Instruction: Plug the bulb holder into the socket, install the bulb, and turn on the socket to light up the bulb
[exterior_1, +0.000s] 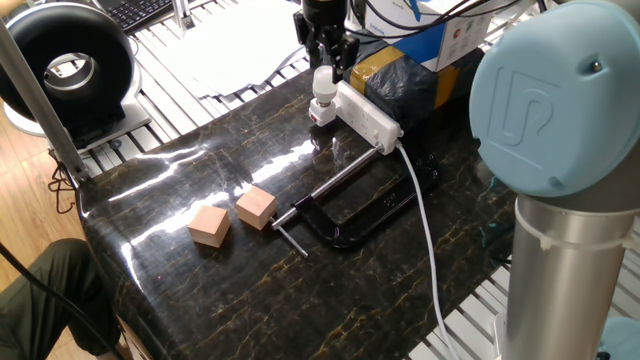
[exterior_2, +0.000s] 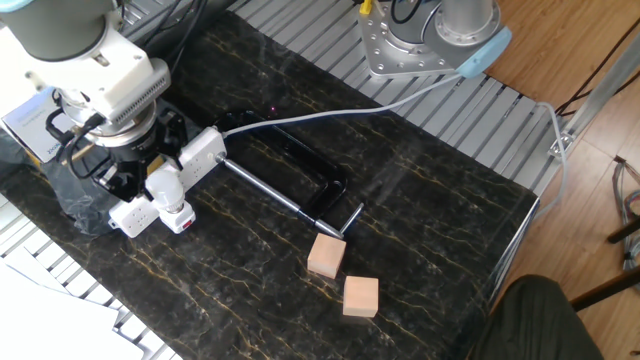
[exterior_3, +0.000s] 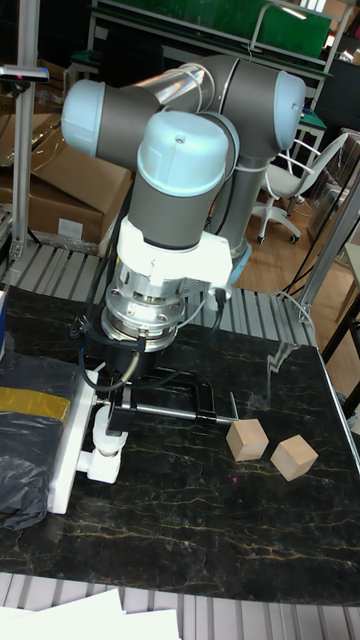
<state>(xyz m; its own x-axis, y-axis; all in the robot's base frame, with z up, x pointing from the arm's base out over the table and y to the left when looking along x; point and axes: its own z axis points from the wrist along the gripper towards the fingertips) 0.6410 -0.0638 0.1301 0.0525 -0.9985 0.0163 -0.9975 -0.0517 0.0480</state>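
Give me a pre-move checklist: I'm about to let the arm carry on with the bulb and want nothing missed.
1. White cube bulb holder plugged into the long white power strip: ok.
2. White globe bulb seated upright in holder: ok.
3. Hand positioned around bulb: ok.
4. Firm grip on bulb: cannot tell.
5. Bulb lit: not ok, appears unlit.
6. Tan wooden cubes away from the strip end: ok; black clamp: not ok, its rod is right at the strip end.

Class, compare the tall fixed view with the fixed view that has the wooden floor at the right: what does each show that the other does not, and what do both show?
Only the tall view shows the office chair and cardboard boxes. Only the other fixed view shows the arm's base and the socket's cable running toward it. Both show the socket, the bulb on the bulb holder, the pincer at the bulb, the black clamp and two wooden cubes.
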